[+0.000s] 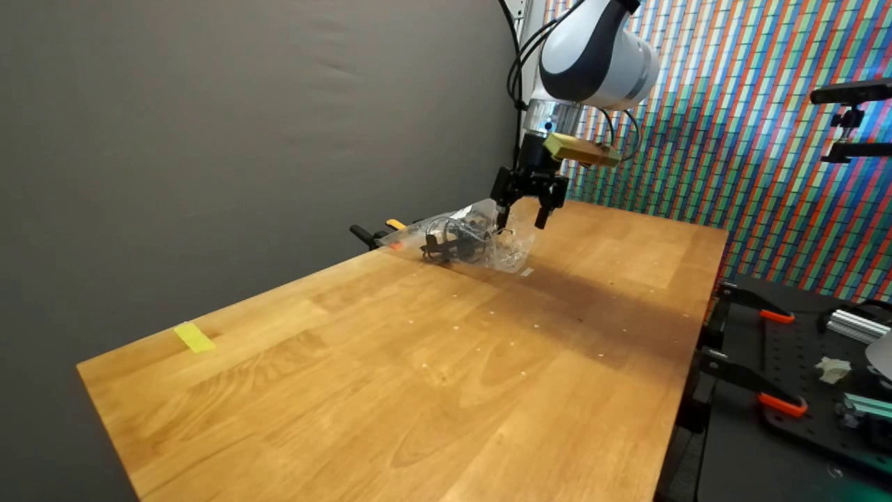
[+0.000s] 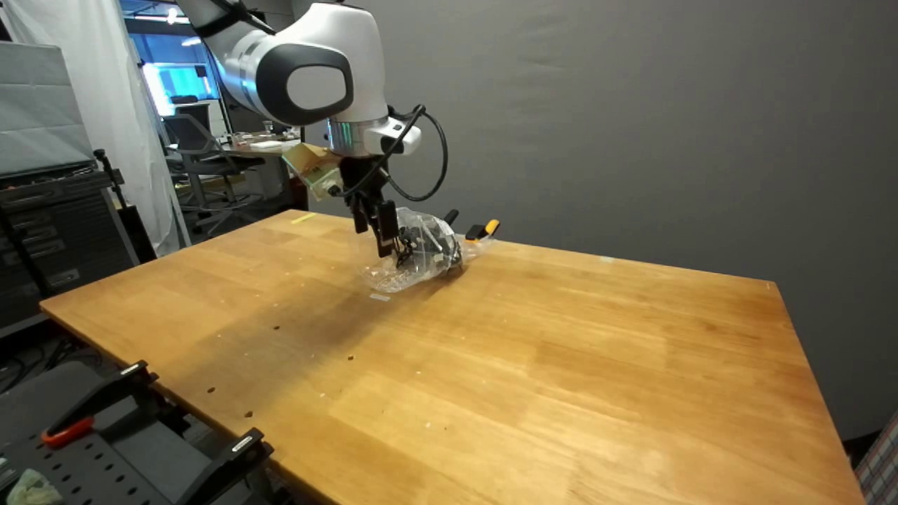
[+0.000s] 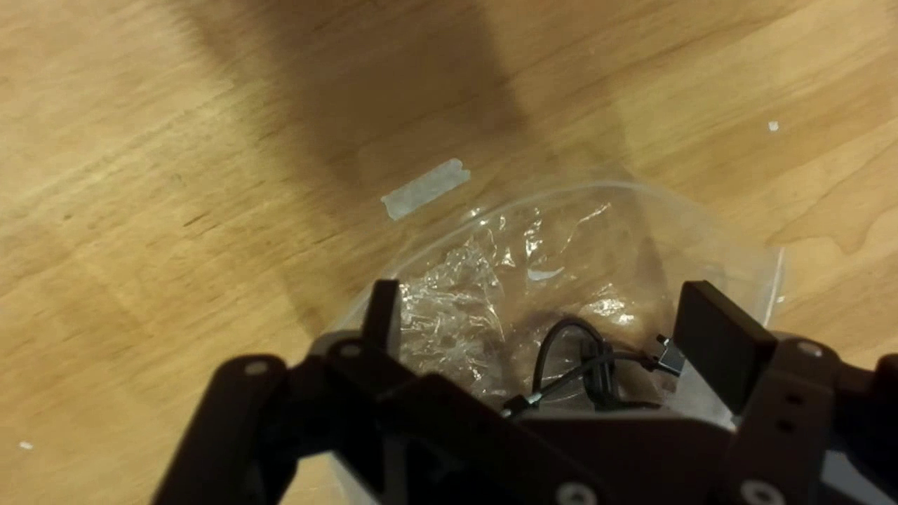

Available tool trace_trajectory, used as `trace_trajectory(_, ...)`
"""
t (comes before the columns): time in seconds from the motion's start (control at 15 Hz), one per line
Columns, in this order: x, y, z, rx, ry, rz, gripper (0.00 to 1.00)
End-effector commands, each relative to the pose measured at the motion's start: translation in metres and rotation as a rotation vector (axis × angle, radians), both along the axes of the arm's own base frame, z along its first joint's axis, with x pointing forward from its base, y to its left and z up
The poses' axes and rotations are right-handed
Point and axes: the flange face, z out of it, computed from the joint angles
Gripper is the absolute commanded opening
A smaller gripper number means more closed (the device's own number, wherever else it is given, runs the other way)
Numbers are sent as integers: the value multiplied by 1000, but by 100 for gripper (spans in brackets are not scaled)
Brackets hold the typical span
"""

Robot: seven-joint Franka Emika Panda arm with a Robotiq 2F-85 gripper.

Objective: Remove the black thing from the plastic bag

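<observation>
Black thing (image 1: 446,249): probably light; pinch its flexible cable (image 3: 600,372).
Plastic bag (image 3: 456,294): thin, likely slippery; avoid.
End effector (image 3: 541,305): wide, gripping nothing.

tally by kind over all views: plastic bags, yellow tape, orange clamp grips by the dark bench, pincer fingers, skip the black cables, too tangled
plastic bag: 1
yellow tape: 1
orange clamp grips: 2
pincer fingers: 2
total: 6, with the black cables left out

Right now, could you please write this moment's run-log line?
gripper: open, at bag | bag: on table | black cable: inside bag | removal: pending
</observation>
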Motion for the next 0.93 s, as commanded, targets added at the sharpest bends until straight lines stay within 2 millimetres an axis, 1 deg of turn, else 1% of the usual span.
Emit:
trace_trajectory(0.0,12,-8,-4,-17,-50,-76,100)
trace_trajectory(0.33,19,-18,-8,-21,-149,-211,100)
trace_trajectory(0.6,22,-22,-18,6,-165,-305,100)
trace_trajectory(0.87,30,-24,-22,60,-189,-386,100)
